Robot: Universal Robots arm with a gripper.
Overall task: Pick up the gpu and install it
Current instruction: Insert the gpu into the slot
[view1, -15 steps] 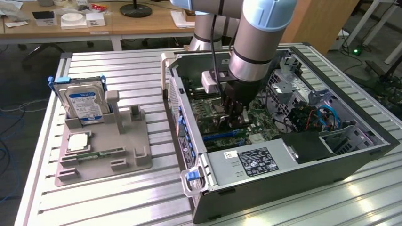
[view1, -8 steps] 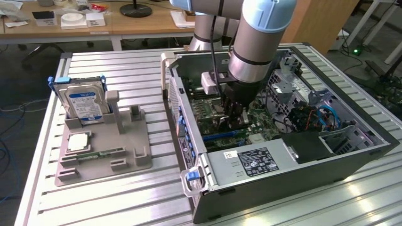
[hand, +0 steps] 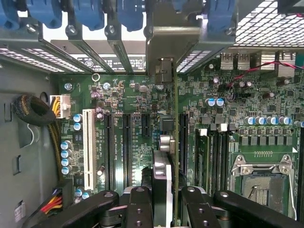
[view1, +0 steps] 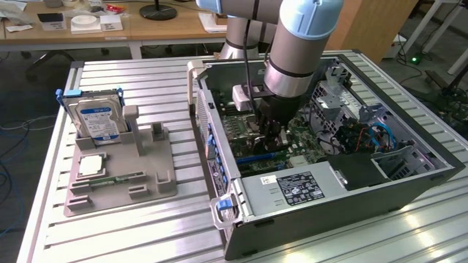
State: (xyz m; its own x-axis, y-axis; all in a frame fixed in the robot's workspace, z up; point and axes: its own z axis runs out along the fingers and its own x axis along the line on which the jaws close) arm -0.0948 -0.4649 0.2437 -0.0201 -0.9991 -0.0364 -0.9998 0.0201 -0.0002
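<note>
On the exterior view's left, well apart from the case [view1: 321,181], a grey holder [view1: 120,175] sits on the slatted table [view1: 124,235]. A blue-labelled hard drive [view1: 98,121] stands upright in the holder's far slot. Nearer the camera on the holder lie a square silver chip [view1: 91,164] and a narrow green memory stick [view1: 117,179].

To the right of the holder, the open case lies on its side with the motherboard [view1: 252,129] facing up. A labelled power supply [view1: 292,189] fills the case's near corner, and blue cables [view1: 380,134] run along its right side.

The arm [view1: 300,49] reaches straight down into the middle of the case, and the gripper [view1: 272,139] is low over the motherboard.

In the wrist view, the gripper [hand: 164,190] is closed narrowly on the gpu [hand: 174,137], which is seen edge-on as a thin upright card between the black fingers [hand: 137,209]. The card's metal bracket [hand: 171,42] is at the case's rear wall, among the blue slot latches [hand: 90,12]. Its lower edge lines up with the slots [hand: 127,147] near the white slot [hand: 88,142]; whether it is fully seated I cannot tell. The CPU socket [hand: 261,183] lies on the gpu's other side from the white slot.
</note>
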